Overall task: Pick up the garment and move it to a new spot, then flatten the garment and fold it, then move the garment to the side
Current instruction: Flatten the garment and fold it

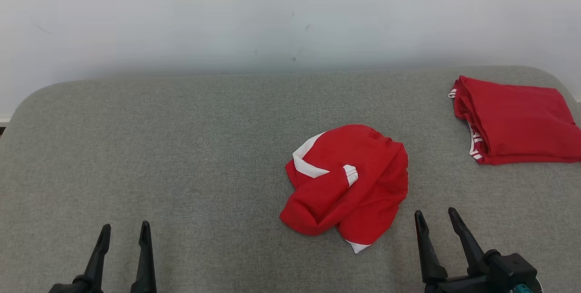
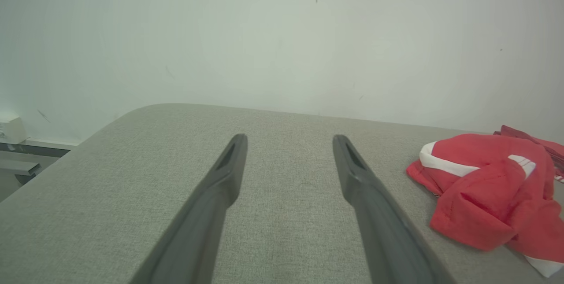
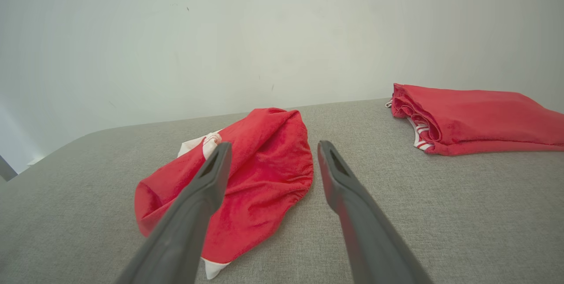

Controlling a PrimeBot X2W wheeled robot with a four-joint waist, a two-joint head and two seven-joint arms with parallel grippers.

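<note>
Fingers apart, empty, on both; my right gripper [image 1: 435,212] just right of the crumpled garment [image 1: 347,184], left gripper [image 1: 125,225] well left; folded garment [image 1: 517,120] beyond, rightward.

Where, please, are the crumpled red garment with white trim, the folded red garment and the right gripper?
crumpled red garment with white trim [image 1: 367,179]: head view, on its red middle.
folded red garment [image 1: 517,118]: head view, on its flat top layer.
right gripper [image 1: 435,213]: head view, midway between its fingertips.
</note>
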